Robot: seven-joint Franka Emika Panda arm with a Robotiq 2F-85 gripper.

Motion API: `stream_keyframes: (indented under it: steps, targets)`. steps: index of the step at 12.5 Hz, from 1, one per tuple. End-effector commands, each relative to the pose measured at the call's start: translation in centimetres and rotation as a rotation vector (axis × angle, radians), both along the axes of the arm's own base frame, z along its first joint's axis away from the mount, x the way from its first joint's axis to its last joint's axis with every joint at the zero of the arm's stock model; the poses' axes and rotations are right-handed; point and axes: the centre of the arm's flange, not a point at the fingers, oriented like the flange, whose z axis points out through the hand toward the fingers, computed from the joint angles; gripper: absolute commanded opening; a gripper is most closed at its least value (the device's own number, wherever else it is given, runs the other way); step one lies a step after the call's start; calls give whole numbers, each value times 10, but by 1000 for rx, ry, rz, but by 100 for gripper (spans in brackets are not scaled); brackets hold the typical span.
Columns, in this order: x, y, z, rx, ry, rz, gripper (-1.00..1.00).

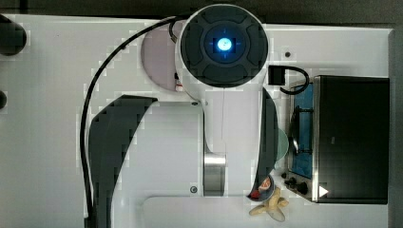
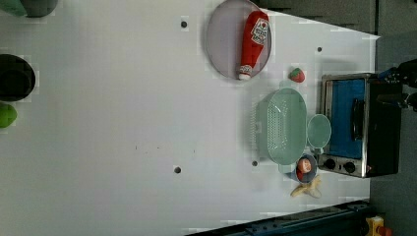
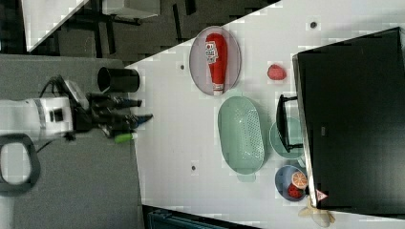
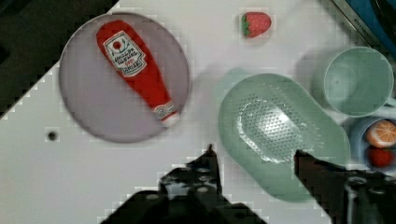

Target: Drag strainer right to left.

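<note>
The gripper [image 3: 143, 117] hangs high above the desk [image 2: 123, 123], jaws partly open and empty. The strainer [image 2: 281, 126] sits near the desk's oven-side edge, touching the cup [image 2: 318, 131] and close to the plate [image 2: 226, 44]. Descend over one long rim, hook it, then drag slowly toward bare desk, keeping clear of the plate.

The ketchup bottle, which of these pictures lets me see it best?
The wrist view: the ketchup bottle appears biggest there, label visible, lying on the grey plate. The left view and right view show it whole but smaller. In the top view the arm covers that spot.
</note>
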Motion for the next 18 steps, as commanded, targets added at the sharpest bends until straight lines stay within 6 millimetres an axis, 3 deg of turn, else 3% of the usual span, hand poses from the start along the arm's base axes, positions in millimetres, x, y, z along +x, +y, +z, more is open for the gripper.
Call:
stream_keyframes:
  steps: [1, 3, 5, 7, 12, 18]
  targets:
    - [-210, -46, 67, 23, -7, -95, 59]
    - [-208, -44, 65, 21, -7, -91, 99]
    - [-199, -41, 52, 17, 12, -88, 100]
    - [-182, -37, 22, 10, 29, -82, 100]
    - [-119, -30, -86, -3, 12, -224, 100]
    - [-70, -25, -233, -23, 73, -510, 100]
